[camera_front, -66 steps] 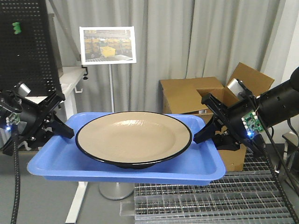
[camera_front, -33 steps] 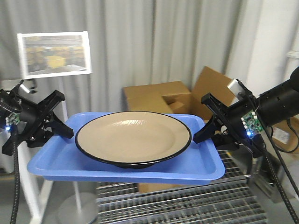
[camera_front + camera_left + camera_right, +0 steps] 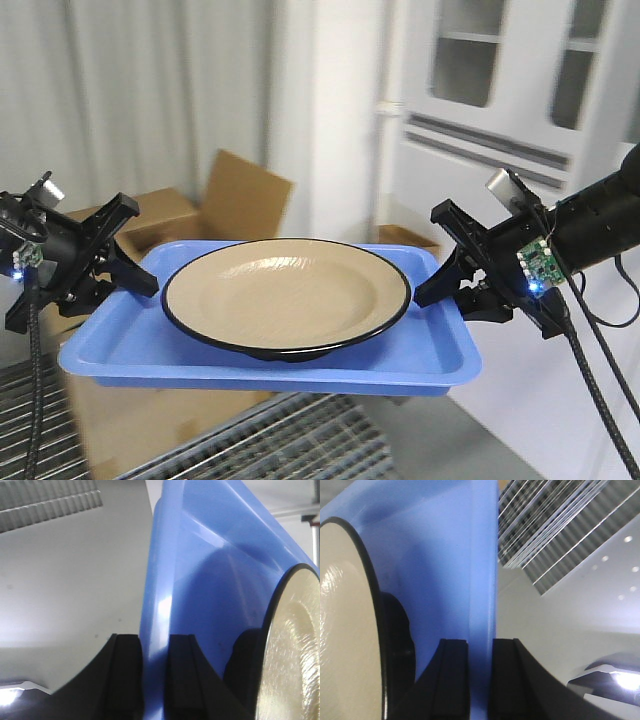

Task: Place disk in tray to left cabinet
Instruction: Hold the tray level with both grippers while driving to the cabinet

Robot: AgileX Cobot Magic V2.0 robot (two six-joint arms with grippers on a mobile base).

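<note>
We see the left claw (image 3: 140, 250) clamped on the left lip of the tray (image 3: 130, 350). In its wrist view, black fingers (image 3: 122, 675) pinch the blue rim from both sides. The tray hangs level in the air between the two claws. The disk (image 3: 285, 290) sits inside the tray, midway between the claws, touching neither. The right claw (image 3: 432, 258) grips the right lip the same way, with fingers (image 3: 454, 675) either side of the rim. An open cardboard box (image 3: 230, 200) and a grey curtain (image 3: 130, 100) are behind the left claw. Metal floor grating (image 3: 250, 440) lies below the tray. The pale glass-doored cabinet (image 3: 500, 70) is behind and above the right claw, blurred.
</note>
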